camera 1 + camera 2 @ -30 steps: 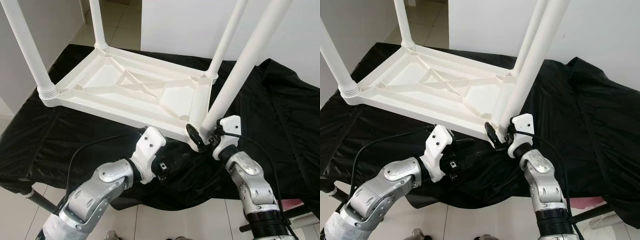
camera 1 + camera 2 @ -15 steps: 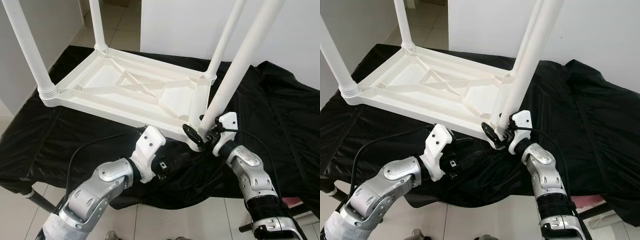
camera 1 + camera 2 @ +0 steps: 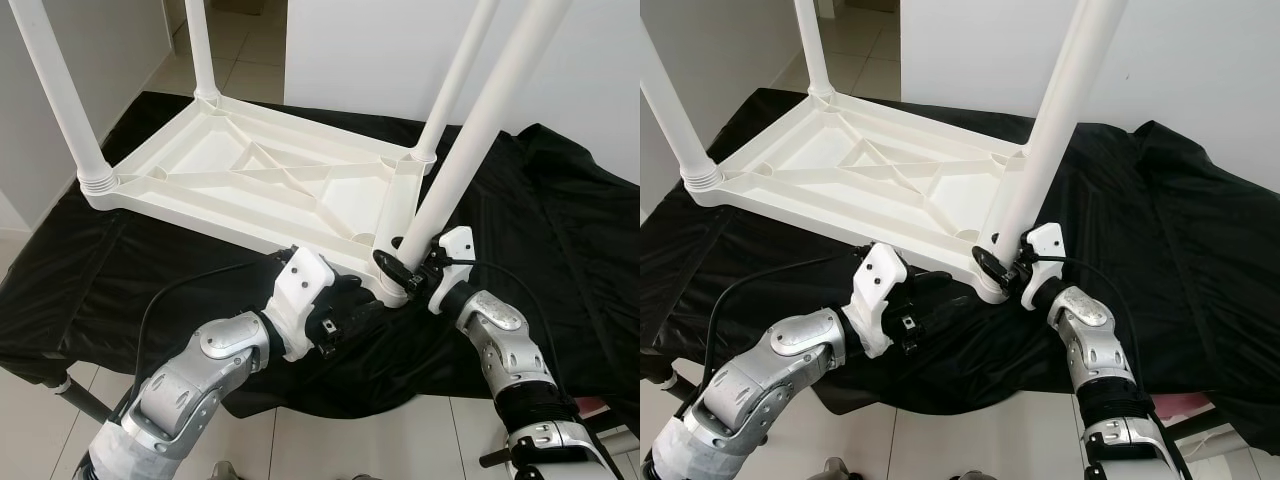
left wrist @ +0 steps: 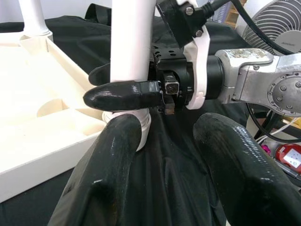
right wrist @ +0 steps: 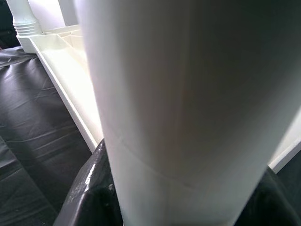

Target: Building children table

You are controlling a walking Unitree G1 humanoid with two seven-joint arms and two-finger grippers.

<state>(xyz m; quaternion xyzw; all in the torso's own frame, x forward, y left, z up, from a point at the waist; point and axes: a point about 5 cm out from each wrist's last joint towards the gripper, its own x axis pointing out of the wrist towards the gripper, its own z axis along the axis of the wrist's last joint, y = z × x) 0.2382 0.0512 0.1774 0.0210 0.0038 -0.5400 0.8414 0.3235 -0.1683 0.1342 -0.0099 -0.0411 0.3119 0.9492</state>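
Four white legs are counted on one upturned white plastic children's table top (image 3: pixel 250 180), which is laid underside up on a black cloth (image 3: pixel 560 230) draped over a table. Three of the legs are seated in corner sockets: one at the near left corner (image 3: pixel 62 100), one at the far left corner (image 3: pixel 202 50) and one at the far right corner (image 3: pixel 455 80). The fourth leg (image 3: pixel 480 130) is held upright at the near right corner, its foot at the socket there; whether it is fully seated cannot be told.

Two grippers are in view. The right gripper (image 3: pixel 404 272) is closed around the foot of the fourth leg, its jaws pinching the tube from both sides; in the right wrist view the leg is seen close up between the two black fingers (image 5: pixel 89 188). The left gripper (image 3: pixel 345 315) is held just beside the same corner, low over the cloth, with its jaws spread and nothing between them. In the left wrist view one fan (image 4: pixel 275 23) is seen behind the right gripper.
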